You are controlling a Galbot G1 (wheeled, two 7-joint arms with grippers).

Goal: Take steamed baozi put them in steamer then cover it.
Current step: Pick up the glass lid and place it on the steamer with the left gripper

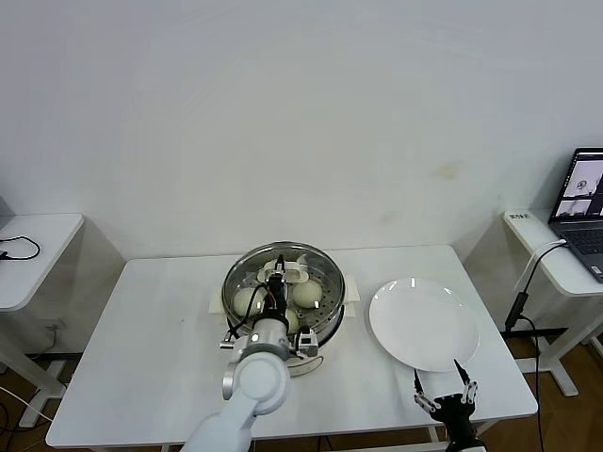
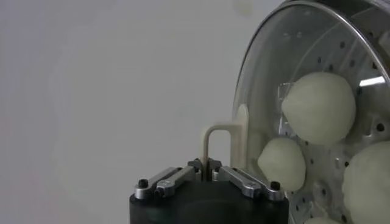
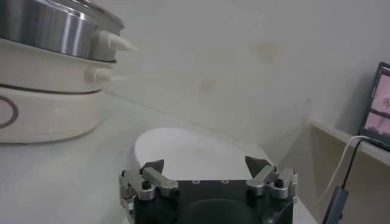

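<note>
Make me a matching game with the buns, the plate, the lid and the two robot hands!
Things:
1. baozi
2. white plate
3. cover
4. right gripper

States:
A. empty, on the table right of the steamer
B. held by its handle in the left gripper
C. inside the steamer
D. fingers open, near the table's front edge

Pairs: 1-C, 2-A, 3-B, 4-D

The head camera looks down over the white rectangular table [image 1: 151,339]. Both wrist cameras sit close, sharing the round shiny steel steamer [image 1: 325,325] [image 2: 365,30] [image 3: 49,27].
</note>
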